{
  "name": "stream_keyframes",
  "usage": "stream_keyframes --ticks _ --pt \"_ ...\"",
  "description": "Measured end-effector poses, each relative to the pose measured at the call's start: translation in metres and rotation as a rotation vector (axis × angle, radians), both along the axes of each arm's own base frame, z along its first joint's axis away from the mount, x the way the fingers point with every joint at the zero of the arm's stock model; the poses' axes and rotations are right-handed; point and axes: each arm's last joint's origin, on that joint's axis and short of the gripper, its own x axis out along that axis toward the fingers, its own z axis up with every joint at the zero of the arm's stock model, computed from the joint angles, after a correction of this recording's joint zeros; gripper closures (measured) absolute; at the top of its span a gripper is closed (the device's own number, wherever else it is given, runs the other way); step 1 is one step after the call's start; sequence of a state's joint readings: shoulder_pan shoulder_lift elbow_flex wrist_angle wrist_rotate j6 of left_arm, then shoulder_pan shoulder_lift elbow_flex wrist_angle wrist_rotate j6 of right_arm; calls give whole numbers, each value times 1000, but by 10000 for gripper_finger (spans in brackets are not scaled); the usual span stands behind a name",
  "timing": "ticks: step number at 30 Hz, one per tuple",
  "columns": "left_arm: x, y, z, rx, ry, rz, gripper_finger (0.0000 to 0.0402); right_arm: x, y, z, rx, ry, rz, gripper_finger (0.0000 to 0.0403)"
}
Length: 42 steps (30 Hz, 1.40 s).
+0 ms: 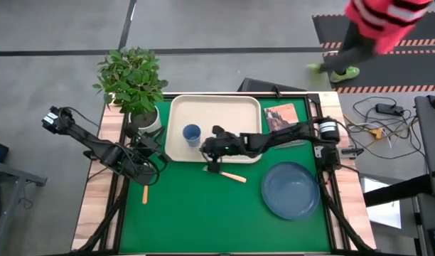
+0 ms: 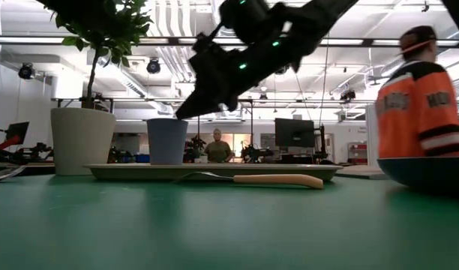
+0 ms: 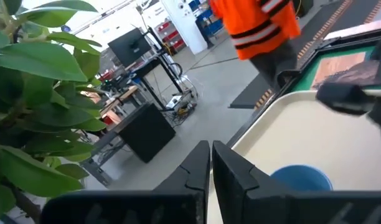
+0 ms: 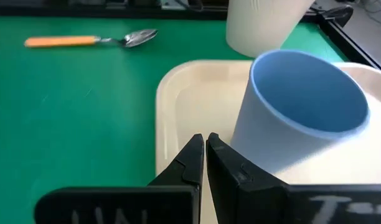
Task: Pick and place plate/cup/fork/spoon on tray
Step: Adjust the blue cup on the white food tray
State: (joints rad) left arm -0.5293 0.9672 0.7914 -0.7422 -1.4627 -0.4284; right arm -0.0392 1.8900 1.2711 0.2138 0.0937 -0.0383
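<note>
The blue cup [image 1: 192, 134] stands upright on the cream tray [image 1: 232, 107], near its left end; it also shows in the right wrist view [image 4: 302, 118]. My right gripper [image 1: 205, 147] is shut and empty, raised over the tray's near edge just right of the cup [image 2: 167, 141]. The fork [image 1: 228, 175] lies flat on the green mat in front of the tray. The orange-handled spoon [image 1: 145, 193] lies on the mat at the left. The slate-blue plate [image 1: 291, 188] rests on the mat at the right. My left gripper [image 1: 153, 148] is shut and empty beside the tray's left end.
A white pot with a green plant [image 1: 136, 92] stands at the tray's far-left corner. A picture booklet [image 1: 281, 115] lies right of the tray. A person in an orange jacket [image 2: 421, 105] stands beyond the table. Open green mat [image 1: 203, 220] lies toward the near edge.
</note>
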Motion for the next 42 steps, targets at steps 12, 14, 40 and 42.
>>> stream_keyframes --ticks 12,14,40,42 --pt "0 1 0 23 16 7 401 34 -17 -46 -21 66 -22 394" --pt "0 1 1 30 13 13 401 35 -21 -52 -19 82 -30 394" --pt "-1 1 -1 61 5 37 402 39 -80 -50 -51 35 -133 394" --pt "-1 1 -1 61 6 37 402 38 -86 -50 -62 39 -139 394"
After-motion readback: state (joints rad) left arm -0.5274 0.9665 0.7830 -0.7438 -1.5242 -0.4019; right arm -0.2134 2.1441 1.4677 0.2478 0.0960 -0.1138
